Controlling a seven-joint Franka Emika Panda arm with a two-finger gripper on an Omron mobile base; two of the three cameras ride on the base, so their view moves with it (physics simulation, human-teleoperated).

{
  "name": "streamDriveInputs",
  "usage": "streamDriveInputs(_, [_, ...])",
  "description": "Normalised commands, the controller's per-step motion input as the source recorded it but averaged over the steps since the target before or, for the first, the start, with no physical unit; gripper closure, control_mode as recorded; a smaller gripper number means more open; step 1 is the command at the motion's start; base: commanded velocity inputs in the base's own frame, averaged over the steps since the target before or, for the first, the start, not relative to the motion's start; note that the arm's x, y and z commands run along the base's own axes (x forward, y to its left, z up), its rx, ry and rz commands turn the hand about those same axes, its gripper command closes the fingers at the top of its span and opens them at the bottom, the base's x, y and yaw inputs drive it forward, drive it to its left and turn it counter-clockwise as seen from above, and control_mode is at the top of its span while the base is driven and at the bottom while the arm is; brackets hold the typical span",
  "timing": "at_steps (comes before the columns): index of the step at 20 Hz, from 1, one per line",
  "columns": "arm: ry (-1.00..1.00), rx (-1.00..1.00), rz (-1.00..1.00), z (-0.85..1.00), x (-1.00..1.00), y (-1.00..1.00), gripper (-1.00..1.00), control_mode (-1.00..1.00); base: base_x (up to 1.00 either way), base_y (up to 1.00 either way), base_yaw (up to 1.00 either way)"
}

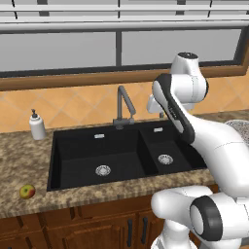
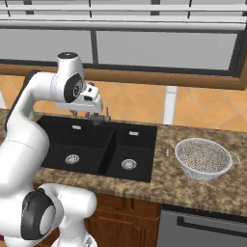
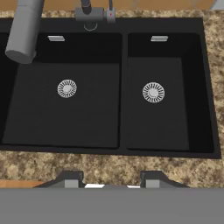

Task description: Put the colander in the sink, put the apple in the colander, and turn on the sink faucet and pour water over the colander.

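Colander [image 2: 202, 158]: on the surface right of the sink [image 1: 73, 168], toward the right edge. Apple [image 1: 27, 191]: near the surface's front edge, left of the sink. Gripper [image 3: 111, 179]: above the sink, jaws spread apart, empty.

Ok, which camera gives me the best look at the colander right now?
The right base view: the colander sits whole on the counter right of the sink, nothing in front of it. In the left base view a sliver of it peeks out behind the arm.
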Motion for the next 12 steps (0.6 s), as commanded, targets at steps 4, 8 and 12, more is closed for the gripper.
streamDriveInputs(4, [0.01,0.00,0.00,0.00,0.00,-0.28,-1.00,-1.00,0.00,0.00,0.00])
streamDriveInputs(8, [0.00,0.00,0.00,-0.01,0.00,-0.83,-1.00,-1.00,0.00,0.00,0.00])
streamDriveInputs(12, [0.00,0.00,0.00,-0.03,0.00,-0.93,-1.00,-1.00,0.00,0.00,0.00])
